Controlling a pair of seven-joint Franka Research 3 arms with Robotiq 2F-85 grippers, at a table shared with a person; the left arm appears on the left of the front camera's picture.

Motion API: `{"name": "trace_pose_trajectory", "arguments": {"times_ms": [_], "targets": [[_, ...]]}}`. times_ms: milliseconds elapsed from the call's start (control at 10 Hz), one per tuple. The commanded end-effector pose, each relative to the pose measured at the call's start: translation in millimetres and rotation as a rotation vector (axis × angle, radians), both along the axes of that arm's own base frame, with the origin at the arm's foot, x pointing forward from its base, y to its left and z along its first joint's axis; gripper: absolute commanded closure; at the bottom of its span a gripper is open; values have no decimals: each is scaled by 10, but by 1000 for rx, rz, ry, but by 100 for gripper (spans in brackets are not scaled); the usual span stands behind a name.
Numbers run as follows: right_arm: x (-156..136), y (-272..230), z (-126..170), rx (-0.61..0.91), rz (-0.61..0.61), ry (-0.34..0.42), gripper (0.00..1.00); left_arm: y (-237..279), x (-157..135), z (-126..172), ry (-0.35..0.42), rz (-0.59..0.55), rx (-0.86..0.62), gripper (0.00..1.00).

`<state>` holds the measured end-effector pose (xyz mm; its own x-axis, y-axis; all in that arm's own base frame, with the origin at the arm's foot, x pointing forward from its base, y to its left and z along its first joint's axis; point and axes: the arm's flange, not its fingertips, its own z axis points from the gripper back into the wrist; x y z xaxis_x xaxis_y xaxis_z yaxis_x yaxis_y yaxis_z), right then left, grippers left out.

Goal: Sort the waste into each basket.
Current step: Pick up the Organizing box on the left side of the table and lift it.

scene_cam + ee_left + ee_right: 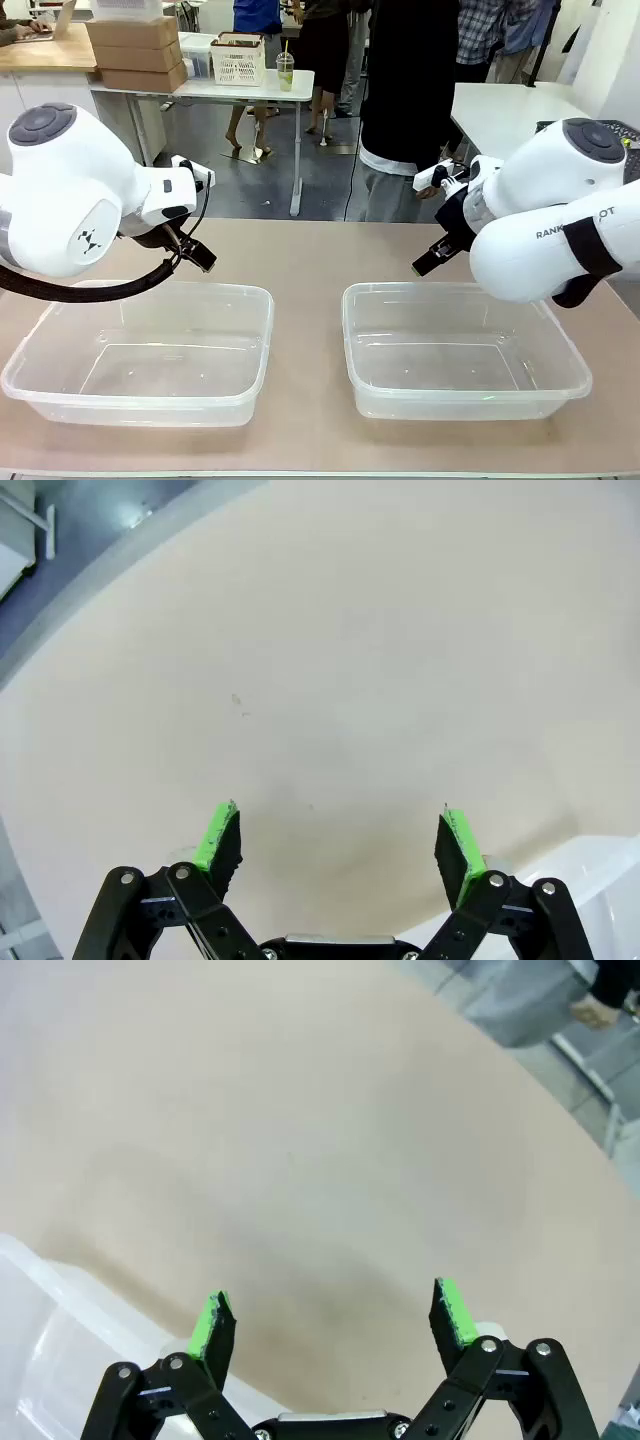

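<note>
Beige worktop [310,250], two sorting bins set side by side near the robot's edge.
- The left clear rectangular plastic tub [140,288] and the right clear rectangular plastic tub [450,288] stand apart with a strip of worktop between them, long sides parallel. Both are bare inside.
- One tub in front of each arm probably means each arm serves its own bin without crossing over.

Left fingers [218,838]: spread wide, green pads well apart, nothing between them. They hang above bare worktop just past the left tub's far rim, and a corner of that tub shows at the edge of the left wrist view.

Right fingers [208,1328]: also spread wide and empty, poised just beyond the right tub's far rim, with a corner of the tub under them in the right wrist view.

Both arms are tilted toward the far side, where a person in dark clothing [410,90] stands. This looks like a ready stance, with the fingers pre-opened to take cans or bottles from that side.

Sorting looks unstarted.
</note>
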<state>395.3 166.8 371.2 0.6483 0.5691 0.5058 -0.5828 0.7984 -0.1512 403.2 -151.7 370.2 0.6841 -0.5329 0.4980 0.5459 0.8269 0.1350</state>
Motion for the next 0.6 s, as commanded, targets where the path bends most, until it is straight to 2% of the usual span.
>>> {"name": "trace_pose_trajectory", "arguments": {"times_ms": [0, 500], "targets": [[0, 0, 0, 0, 0, 0, 0, 0, 0, 1, 0, 0, 0, 0], [0, 0, 0, 0, 0, 0, 0, 0, 0, 1, 0, 0, 0, 0]]}}
